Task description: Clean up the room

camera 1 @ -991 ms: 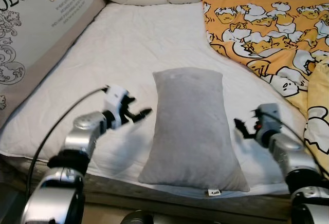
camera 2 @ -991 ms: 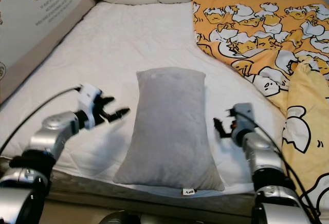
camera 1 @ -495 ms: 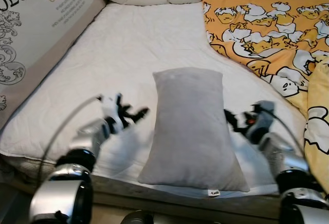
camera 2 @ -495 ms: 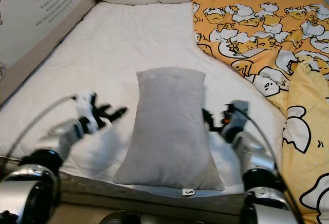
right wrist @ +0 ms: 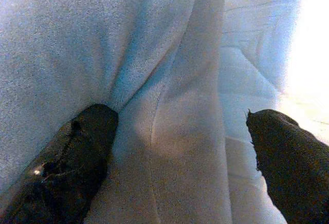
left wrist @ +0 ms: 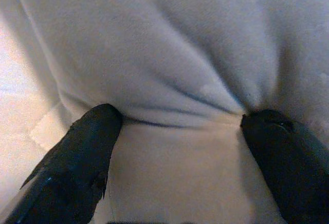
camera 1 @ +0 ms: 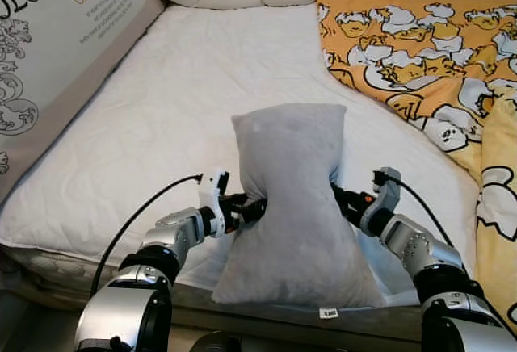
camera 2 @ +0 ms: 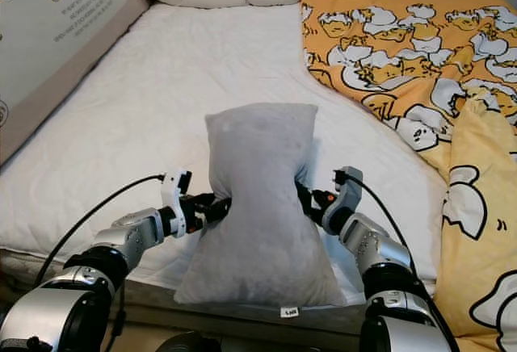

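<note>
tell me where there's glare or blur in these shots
Left and right eye views: sharp, evenly lit; grey pillow pinched between left gripper and right gripper. Left wrist view: soft, close-up focus on the pillow. Right wrist view: white bedsheet blown out by glare, bluish tint.

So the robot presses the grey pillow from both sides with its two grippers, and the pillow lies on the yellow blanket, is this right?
Not quite. The grey pillow lies on the white mattress, apart from the yellow blanket, as the left eye view shows. The rest holds: the left gripper and right gripper press it from both sides.
</note>
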